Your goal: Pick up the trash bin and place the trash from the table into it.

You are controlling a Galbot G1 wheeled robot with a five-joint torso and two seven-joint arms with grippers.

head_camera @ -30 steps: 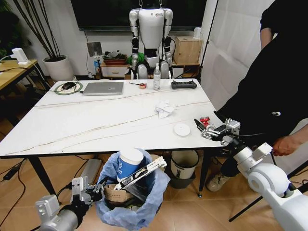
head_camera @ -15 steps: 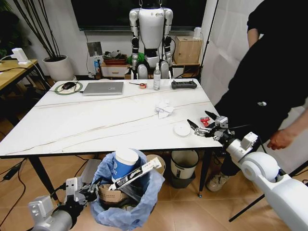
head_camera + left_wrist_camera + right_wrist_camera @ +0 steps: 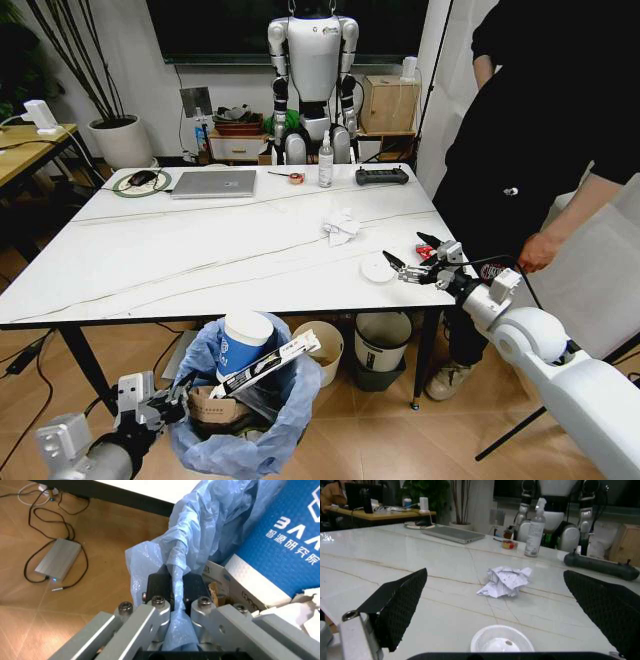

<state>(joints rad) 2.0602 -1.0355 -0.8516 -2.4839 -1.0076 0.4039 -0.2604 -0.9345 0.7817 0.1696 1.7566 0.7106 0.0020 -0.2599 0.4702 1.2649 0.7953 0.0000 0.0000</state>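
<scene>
The trash bin (image 3: 245, 420), lined with a light-blue bag (image 3: 200, 521), hangs below the table's front edge. In it are a blue paper cup (image 3: 243, 340), a white packet (image 3: 268, 364) and brown cardboard (image 3: 212, 404). My left gripper (image 3: 168, 408) is shut on the bag at the bin's rim, with its fingertips (image 3: 159, 583) pinching the plastic. My right gripper (image 3: 412, 258) stands open just above the table (image 3: 150, 250) at its right edge, fingers (image 3: 400, 603) spread. A white lid (image 3: 378, 268) lies right beside it, a red can (image 3: 427, 251) behind it, and a crumpled tissue (image 3: 341, 226) farther in.
A laptop (image 3: 215, 183), spray bottle (image 3: 326, 160) and black controller (image 3: 383, 176) sit along the table's far edge. A white bin (image 3: 384, 345) and cream bucket (image 3: 325, 345) stand under the table. A person in black (image 3: 540, 130) stands close to my right arm. A power brick (image 3: 55, 564) lies on the floor.
My right gripper has moved left over the table toward the lid. The bin and my left gripper have shifted down and left. The person has stepped closer in.
</scene>
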